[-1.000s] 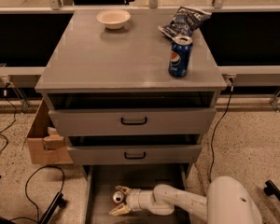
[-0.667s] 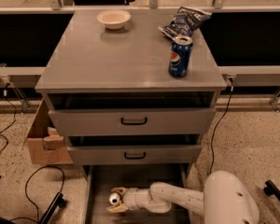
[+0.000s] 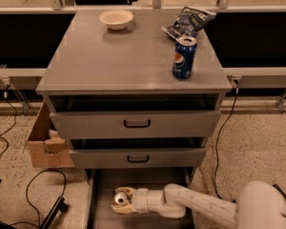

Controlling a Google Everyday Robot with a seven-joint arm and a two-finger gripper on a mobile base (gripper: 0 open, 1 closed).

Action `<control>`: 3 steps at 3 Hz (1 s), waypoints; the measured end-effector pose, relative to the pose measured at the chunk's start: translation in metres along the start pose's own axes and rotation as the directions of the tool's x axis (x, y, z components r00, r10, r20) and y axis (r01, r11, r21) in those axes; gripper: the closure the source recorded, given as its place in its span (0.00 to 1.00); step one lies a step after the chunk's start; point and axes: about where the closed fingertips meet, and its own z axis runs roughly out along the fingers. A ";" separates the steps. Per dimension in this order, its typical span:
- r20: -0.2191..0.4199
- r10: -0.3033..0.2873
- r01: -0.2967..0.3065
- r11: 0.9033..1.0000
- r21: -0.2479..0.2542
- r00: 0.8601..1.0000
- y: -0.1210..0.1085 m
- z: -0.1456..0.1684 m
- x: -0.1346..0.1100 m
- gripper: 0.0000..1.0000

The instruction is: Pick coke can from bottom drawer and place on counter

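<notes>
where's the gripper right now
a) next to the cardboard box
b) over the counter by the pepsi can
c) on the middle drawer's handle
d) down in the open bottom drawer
d: the gripper is inside the open bottom drawer, closed around the coke can, well below the counter.

3 grey cabinet drawers (image 3: pixel 137 124); 2 soda cans: blue Pepsi can (image 3: pixel 184 57), silver-topped coke can (image 3: pixel 118 199); 1 cream round bowl (image 3: pixel 116 19); 1 blue foil chip bag (image 3: pixel 188 21); 1 gripper (image 3: pixel 119 202), in bottom drawer (image 3: pixel 104 183).

Counter (image 3: pixel 109 56) holds bowl (image 3: pixel 116 18), chip bag (image 3: pixel 188 22) and Pepsi can (image 3: pixel 184 58); the end effector (image 3: pixel 120 200) sits in the bottom drawer (image 3: pixel 101 187).
</notes>
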 end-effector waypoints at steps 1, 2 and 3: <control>0.141 0.048 -0.038 0.996 -0.075 0.989 0.038 -0.070 -0.084 1.00; 0.202 0.099 -0.064 0.983 -0.173 0.974 0.076 -0.129 -0.168 1.00; 0.182 0.149 -0.111 0.973 -0.201 0.972 0.090 -0.171 -0.240 1.00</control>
